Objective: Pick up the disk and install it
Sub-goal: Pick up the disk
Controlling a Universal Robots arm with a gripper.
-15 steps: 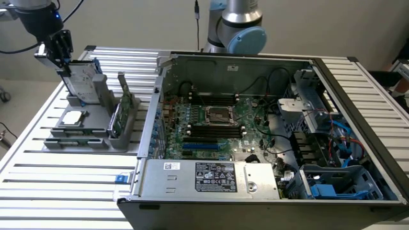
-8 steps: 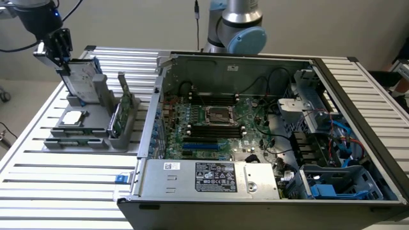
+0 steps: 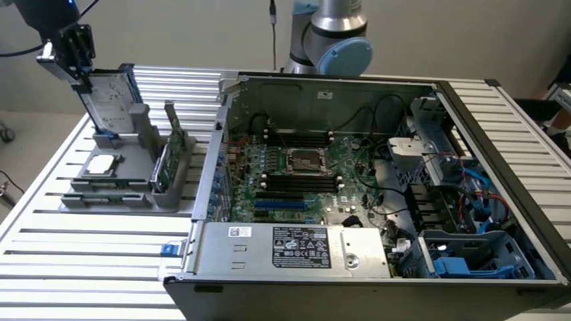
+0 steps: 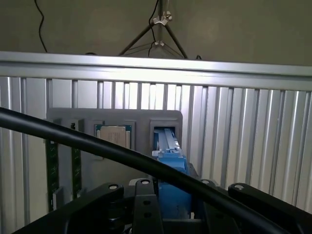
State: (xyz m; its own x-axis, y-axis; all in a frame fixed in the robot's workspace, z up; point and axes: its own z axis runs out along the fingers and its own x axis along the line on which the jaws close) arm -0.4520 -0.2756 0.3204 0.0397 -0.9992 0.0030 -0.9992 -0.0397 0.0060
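**Exterior view**
- Gripper (image 3: pixel 83 79): black, clamped on the top edge of the disk (image 3: pixel 111 100).
- Disk: silver-grey face with a white label and a blue carrier along one edge. It stands upright directly below the gripper. Its lower end is at the grey fixture (image 3: pixel 125 197); I cannot tell whether it is seated in the slot or just clear of it.
- Grey fixture: on the desk (image 3: pixel 80 261) below the gripper. It holds a square silver processor chip (image 3: pixel 100 165) lying flat and a green circuit card (image 3: pixel 166 157) standing on edge.
- Desk: ribbed aluminium slats, pale silver.
- Computer case (image 3: pixel 330 93): open and lying on its side, well apart from the gripper toward the exterior view's right. Inside are a motherboard (image 3: pixel 303 174), a power supply (image 3: pixel 285 246) and a blue drive bay (image 3: pixel 464 264).
- Arm column (image 3: pixel 335 30): grey with a blue cap, behind the case.
- Room: plain pale wall (image 3: pixel 178 33) behind the desk.

**Wrist view**
- Gripper (image 4: pixel 173 214): black fingers (image 4: pixel 146 204) sit on either side of the disk's (image 4: pixel 170 170) blue carrier, closed on it.
- Black cable (image 4: pixel 73 139): crosses in front of the gripper.
- Grey fixture (image 4: pixel 141 119): beyond the gripper, with the processor chip (image 4: pixel 113 135) and the green circuit card (image 4: pixel 51 165) in it.
- Desk (image 4: pixel 234 136): slats run away from the gripper to a bright edge rail.
- Room: dull, dark ground past the desk edge, with the metal stand legs (image 4: pixel 161 29) on it.
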